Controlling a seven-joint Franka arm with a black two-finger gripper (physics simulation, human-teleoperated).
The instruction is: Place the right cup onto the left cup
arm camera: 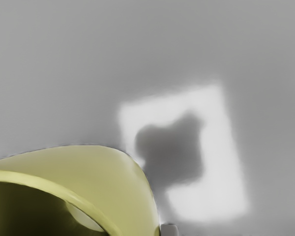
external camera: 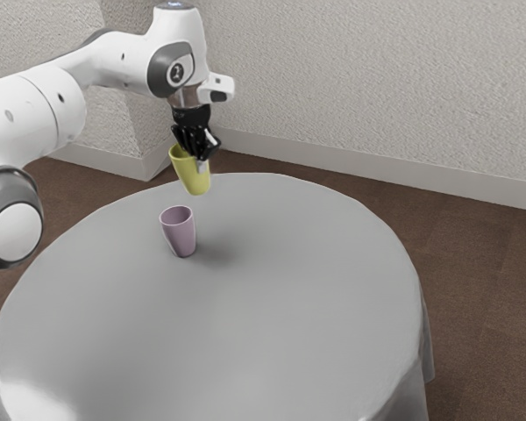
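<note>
In the exterior view, my gripper (external camera: 196, 155) is shut on the yellow cup (external camera: 194, 179) near its rim, one finger on the cup's outer side. The cup leans slightly and appears held above the table's far part. A pink cup (external camera: 180, 235) stands upright on the table, nearer that camera than the yellow one. In the wrist view, the yellow cup (arm camera: 108, 169) shows its mouth and outer wall, with a grey fingertip (arm camera: 169, 230) of my gripper beside it. The cup hides the other finger there.
The round table (external camera: 280, 307) has a grey cloth that hangs over its edge. Behind it are a pale textured wall (external camera: 377, 79) and a white baseboard (external camera: 333, 158). A bright patch with a dark shadow lies on the grey surface (arm camera: 54, 73) in the wrist view.
</note>
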